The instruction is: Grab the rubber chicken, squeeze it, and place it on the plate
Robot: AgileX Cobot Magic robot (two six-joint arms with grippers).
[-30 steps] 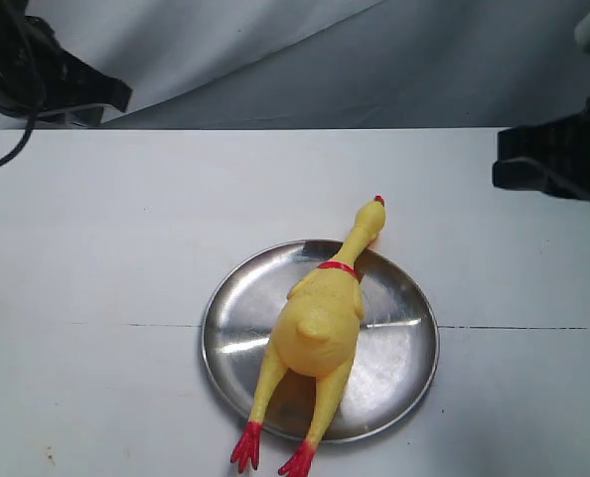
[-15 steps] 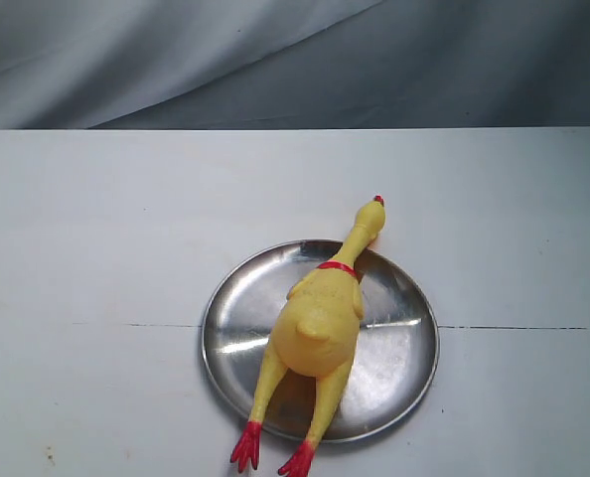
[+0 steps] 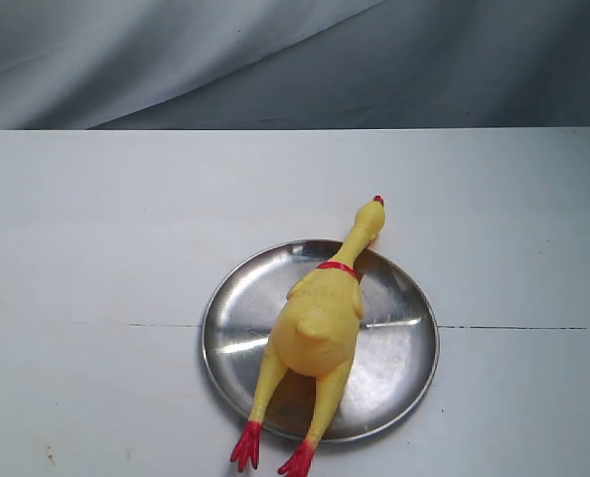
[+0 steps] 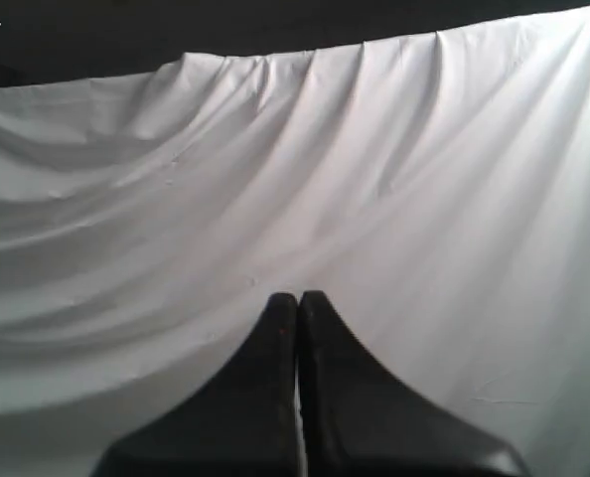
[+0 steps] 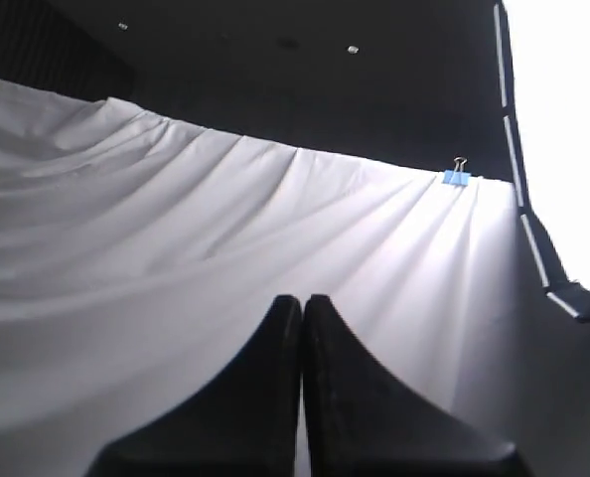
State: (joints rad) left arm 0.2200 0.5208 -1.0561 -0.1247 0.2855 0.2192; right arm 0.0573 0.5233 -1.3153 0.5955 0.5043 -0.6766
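Rubber chicken (image 3: pixel 317 328): position? (Inspector)

Lying lengthwise across the stainless-steel plate (image 3: pixel 404 343), at the near middle of the white table (image 3: pixel 96 248). The plump body rests on the plate's centre. The head and comb pass over the far rim, slightly to the right, and the red feet hang past the near rim. (Assessor)

Why does it sit that way? (Inspector)

In my judgement the toy is longer than the plate is wide, so both ends must overhang. With the heavy body at the centre it should lie steady. The placing step looks complete. (Assessor)

Left gripper (image 4: pixel 297 303): fingers? (Inspector)

Pressed together, tip against tip, with no gap and nothing between them. They touch nothing and point at the draped grey cloth (image 4: pixel 394 169). (Assessor)

Right gripper (image 5: pixel 302 303)? (Inspector)

The same: fingers closed flat on each other and empty, facing the cloth where a blue binder clip (image 5: pixel 456 177) pins its top edge. (Assessor)

Are the arms near the work? (Inspector)

Neither arm shows in the exterior view, so I judge both clear of the plate, with no hold on the toy. (Assessor)
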